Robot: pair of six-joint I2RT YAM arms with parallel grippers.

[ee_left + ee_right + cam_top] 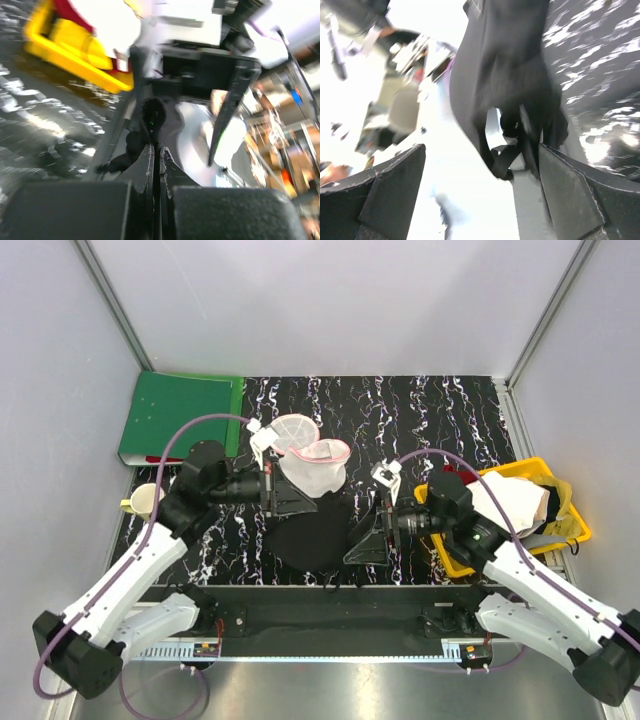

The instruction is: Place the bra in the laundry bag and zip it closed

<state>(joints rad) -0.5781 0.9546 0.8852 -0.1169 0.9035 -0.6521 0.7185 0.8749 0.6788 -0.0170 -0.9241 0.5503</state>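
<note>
The black bra hangs from my left gripper above the marbled table, just in front of the laundry bag. That bag is a white mesh drum with a pink rim, standing open. My left gripper reaches in from the left to the bra's upper edge. In the left wrist view its jaws are pressed together, with black fabric bunched at the tips. My right gripper is at the bra's right side. In the right wrist view it stands wide open, and the bra and a strap loop hang loose between the fingers.
A yellow basket holding white and red clothes sits at the right, behind my right arm. A green folder lies at the back left. A cream cup stands by my left arm. White walls enclose the table.
</note>
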